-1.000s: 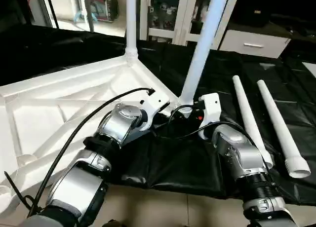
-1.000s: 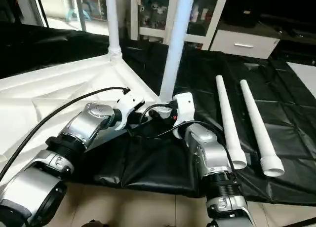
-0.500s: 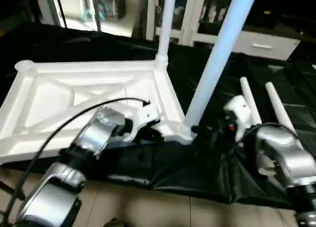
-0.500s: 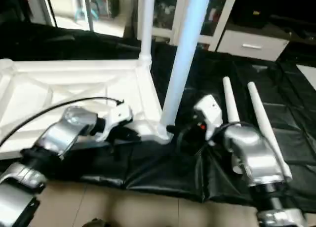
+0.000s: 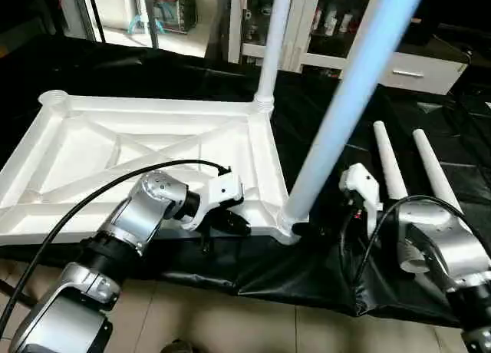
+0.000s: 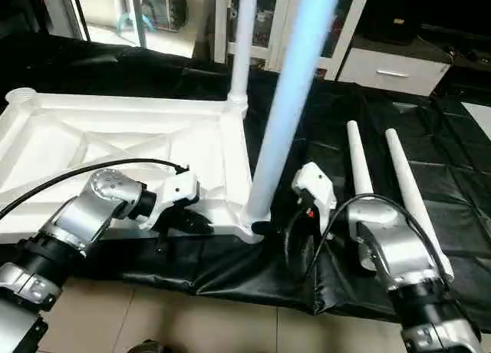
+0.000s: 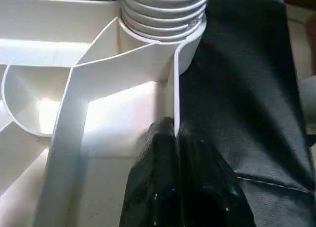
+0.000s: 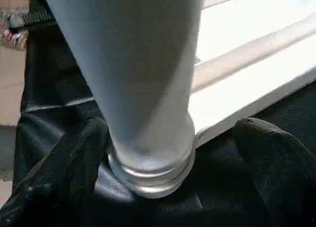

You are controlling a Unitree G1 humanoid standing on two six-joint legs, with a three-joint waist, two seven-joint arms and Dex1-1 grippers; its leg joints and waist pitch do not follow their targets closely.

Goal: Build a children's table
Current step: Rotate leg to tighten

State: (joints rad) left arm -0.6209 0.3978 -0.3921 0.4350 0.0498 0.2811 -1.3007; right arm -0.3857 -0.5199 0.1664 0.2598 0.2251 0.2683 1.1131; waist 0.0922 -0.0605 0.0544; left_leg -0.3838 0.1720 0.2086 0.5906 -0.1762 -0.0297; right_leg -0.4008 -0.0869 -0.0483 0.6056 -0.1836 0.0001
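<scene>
Black sheet (image 5: pixel 322 268) under upturned tabletop (image 5: pixel 92 150). My left gripper (image 7: pixel 176 133) pinches tabletop rim; right gripper (image 8: pixel 170 153) fingers spread wide around corner leg (image 5: pixel 337 115).

— Forearms?
— Silver, segmented, ringed with black joints; white housings at the wrists.
— Cables?
— A black cable (image 5: pixel 92 192) arching along the left forearm (image 5: pixel 134 222); thinner black loops over the right forearm (image 5: pixel 437 242).
— Grippers?
— Black fingers (image 7: pixel 168 187), glossy, rounded; a small red mark on the right wrist housing (image 6: pixel 313 193).
</scene>
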